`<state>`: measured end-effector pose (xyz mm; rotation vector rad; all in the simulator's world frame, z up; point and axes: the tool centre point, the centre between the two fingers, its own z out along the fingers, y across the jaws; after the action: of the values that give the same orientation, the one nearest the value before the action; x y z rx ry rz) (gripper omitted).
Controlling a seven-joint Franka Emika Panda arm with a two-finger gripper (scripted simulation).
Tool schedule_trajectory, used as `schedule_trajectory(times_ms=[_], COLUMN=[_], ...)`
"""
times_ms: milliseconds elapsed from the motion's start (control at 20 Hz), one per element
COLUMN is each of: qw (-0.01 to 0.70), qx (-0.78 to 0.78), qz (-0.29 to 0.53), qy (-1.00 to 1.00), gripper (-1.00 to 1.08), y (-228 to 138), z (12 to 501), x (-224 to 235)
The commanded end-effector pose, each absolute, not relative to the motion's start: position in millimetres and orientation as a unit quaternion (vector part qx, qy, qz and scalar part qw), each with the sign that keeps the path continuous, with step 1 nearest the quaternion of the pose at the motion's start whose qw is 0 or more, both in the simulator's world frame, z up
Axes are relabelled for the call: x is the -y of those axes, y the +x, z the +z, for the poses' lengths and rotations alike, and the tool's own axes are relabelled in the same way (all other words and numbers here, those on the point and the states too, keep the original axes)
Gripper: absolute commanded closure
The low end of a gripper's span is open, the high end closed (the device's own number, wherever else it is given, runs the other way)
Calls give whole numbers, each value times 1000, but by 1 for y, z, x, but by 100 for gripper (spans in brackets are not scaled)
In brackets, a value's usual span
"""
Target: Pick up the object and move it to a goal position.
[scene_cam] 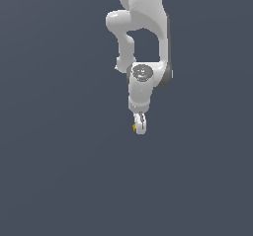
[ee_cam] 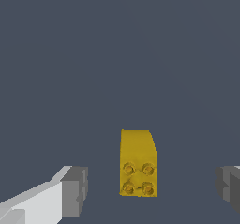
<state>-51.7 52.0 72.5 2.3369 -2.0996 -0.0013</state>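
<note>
Object [ee_cam: 138, 164], yellow-orange studded wedge, sits untouched between the spread claw [ee_cam: 152, 190] fingers.

We are seeing the object [ee_cam: 138, 164] looking like smooth, matt yellow plastic, its four round studs slightly darker. The arm [scene_cam: 143, 37] is showing glossy white plastic-like shells with soft highlights. The tool's [ee_cam: 150, 190] fingertips [ee_cam: 75, 192] are looking dull grey. The tabletop [scene_cam: 59, 156] under the object is appearing flat, matt slate.

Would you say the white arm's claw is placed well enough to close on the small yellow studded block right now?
Probably yes: in the wrist view the small yellow studded block lies between the spread grey fingers of the claw, with nothing visible between them.
</note>
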Motion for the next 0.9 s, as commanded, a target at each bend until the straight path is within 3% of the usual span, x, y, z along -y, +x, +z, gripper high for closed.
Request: schedule_trajectory(times_ms=[0,850], qw=[0,0], qx=[672,673], qz=[0,0], qy=[740,740], gripper=[-92,-92], y=[-52,-53], z=[72,24], x=[-52,-52])
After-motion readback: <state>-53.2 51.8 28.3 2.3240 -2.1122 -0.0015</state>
